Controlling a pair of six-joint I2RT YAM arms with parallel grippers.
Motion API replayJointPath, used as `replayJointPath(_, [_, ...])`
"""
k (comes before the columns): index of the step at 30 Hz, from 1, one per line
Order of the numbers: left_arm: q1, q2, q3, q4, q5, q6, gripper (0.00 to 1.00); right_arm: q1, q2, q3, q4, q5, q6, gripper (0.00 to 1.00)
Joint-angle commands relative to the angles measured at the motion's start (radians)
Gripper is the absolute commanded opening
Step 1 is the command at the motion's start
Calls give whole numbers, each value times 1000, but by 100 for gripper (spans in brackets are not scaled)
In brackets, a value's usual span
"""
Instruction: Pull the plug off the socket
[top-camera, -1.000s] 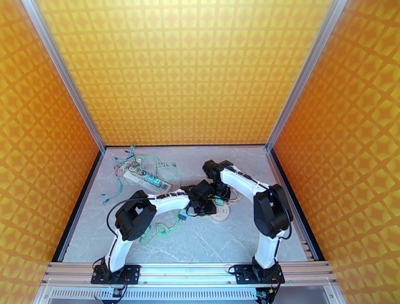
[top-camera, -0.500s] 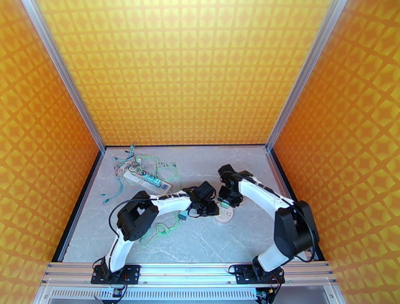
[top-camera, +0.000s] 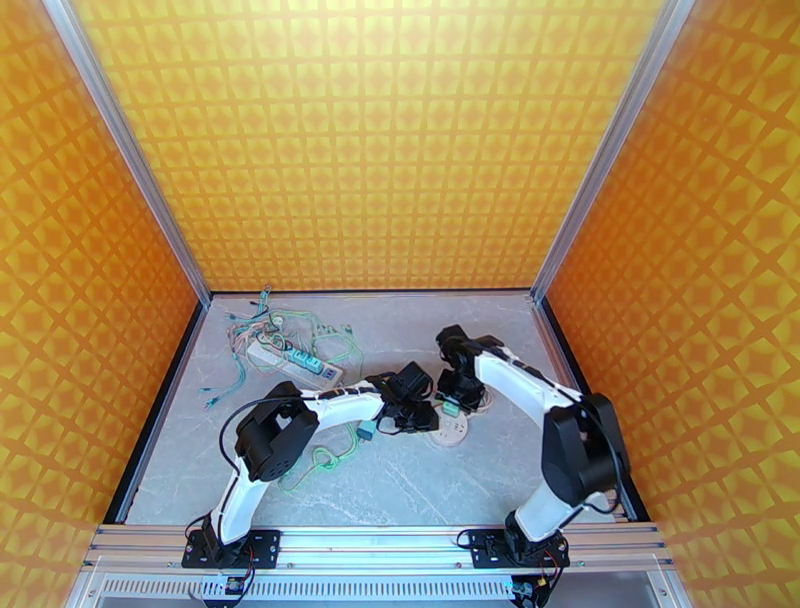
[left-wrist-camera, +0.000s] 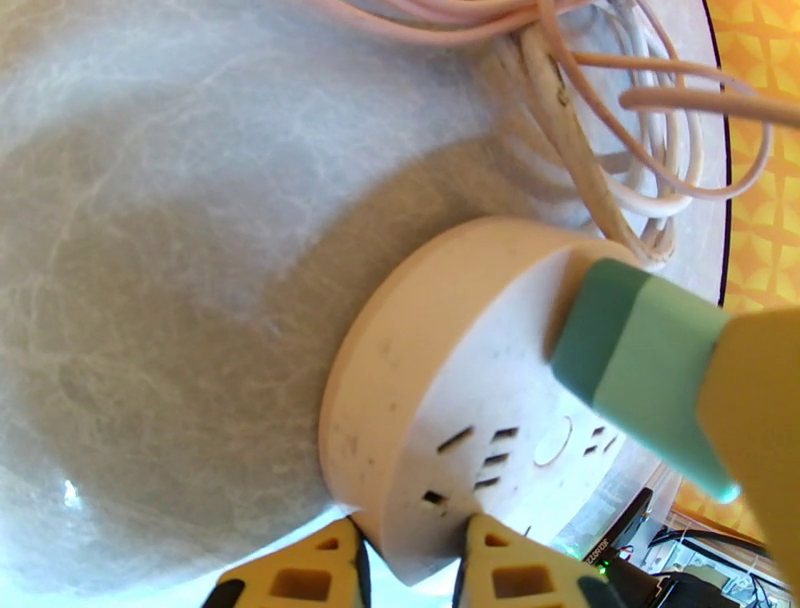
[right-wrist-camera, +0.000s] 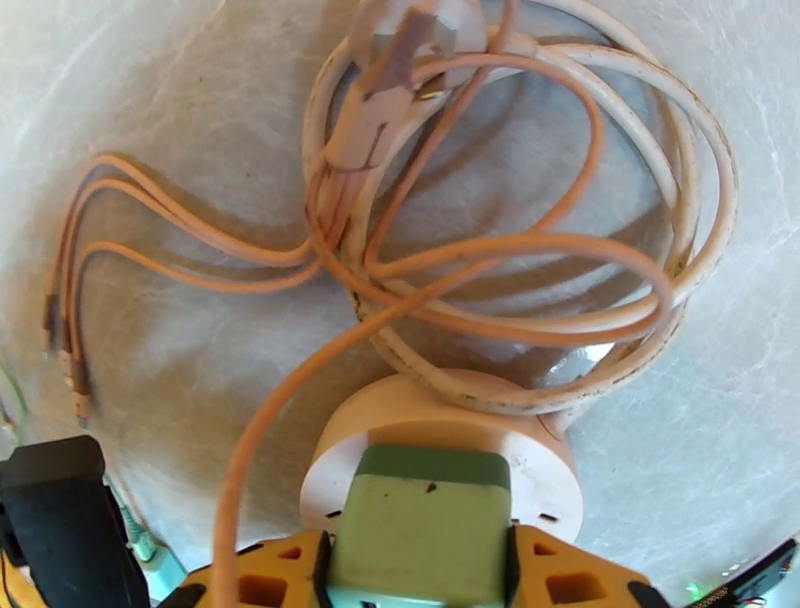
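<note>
Green plug (left-wrist-camera: 640, 362) at round socket (left-wrist-camera: 440, 400), gripper (left-wrist-camera: 410, 550) clasping its rim

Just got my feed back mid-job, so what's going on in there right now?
The left gripper has its fingers closed on the rim of the round white socket, holding it in place. The right gripper is shut on the green plug, which sits against the socket's top face and is not yet pulled off. The coiled cable lies just beyond the socket.
</note>
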Motion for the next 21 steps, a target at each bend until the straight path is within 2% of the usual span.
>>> replayJointPath(1, [-101,266,-95,-238,-106,62,20,105,52,101,76,-165,-10,29])
replayJointPath(6, [-102,270,-88,-245,-108,66,20,149,130,168,45,-164,-32,28])
replayJointPath(11, [-102,269,-90,-243,-108,64,20,144,120,188,35,-165,-48,28])
replayJointPath(17, [-101,269,-101,-246,-108,65,20,56,23,114,65,-201,-76,27])
replayJointPath(21, [-100,269,-111,-242,-108,63,19,-21,-23,77,66,-280,-109,27])
